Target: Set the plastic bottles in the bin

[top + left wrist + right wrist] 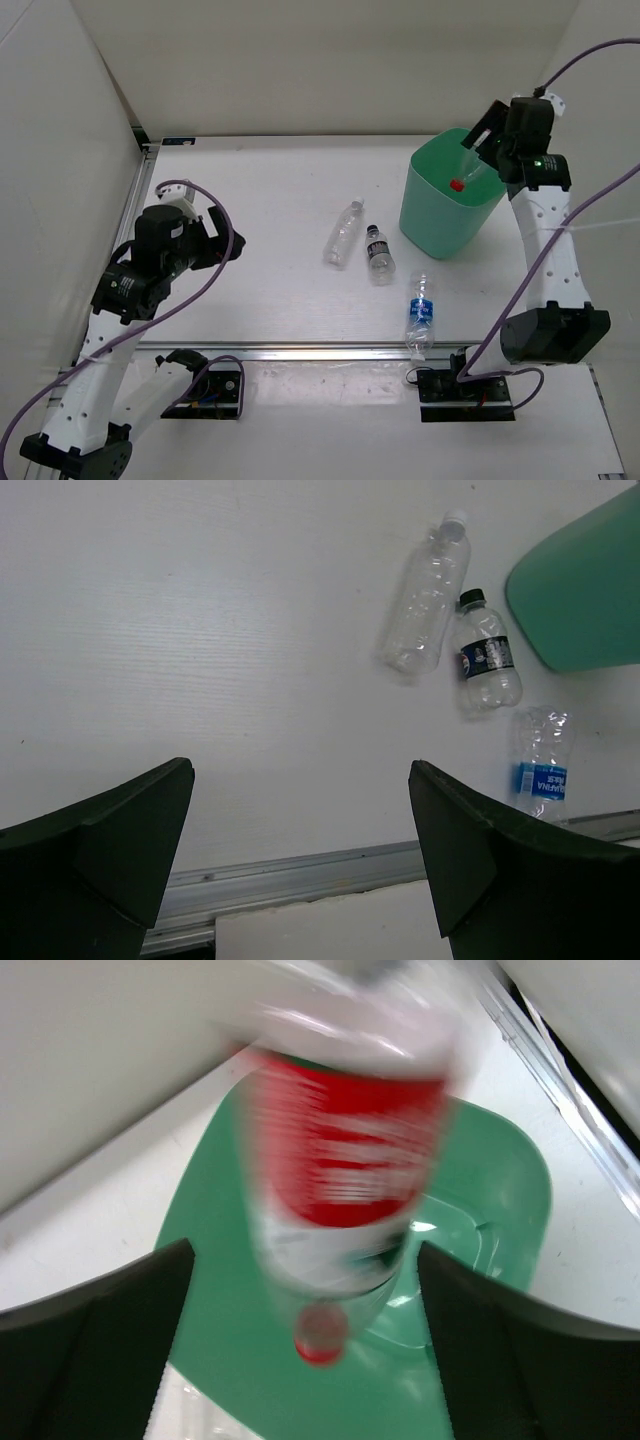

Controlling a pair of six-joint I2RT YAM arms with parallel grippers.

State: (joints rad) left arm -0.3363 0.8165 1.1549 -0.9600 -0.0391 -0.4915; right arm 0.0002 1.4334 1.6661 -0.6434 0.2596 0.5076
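The red-labelled bottle (472, 172) drops cap-down, blurred, over the mouth of the mint-green bin (445, 222). My right gripper (488, 142) hangs above the bin, open, its jaws apart from the bottle (345, 1150) on both sides. In the right wrist view the gripper (303, 1248) looks down into the bin (220, 1360). Three bottles lie on the table: a plain white-capped one (343, 233), a black-labelled one (379, 254) and a blue-labelled one (420, 315). My left gripper (215, 240) is open and empty at the far left, well away from them.
The left wrist view shows the plain bottle (425, 595), the black-labelled bottle (487, 665), the blue-labelled bottle (543, 765) and the bin's side (585, 590) beyond my open left gripper (300, 770). A metal rail (330, 350) runs along the table's near edge. White walls enclose the table.
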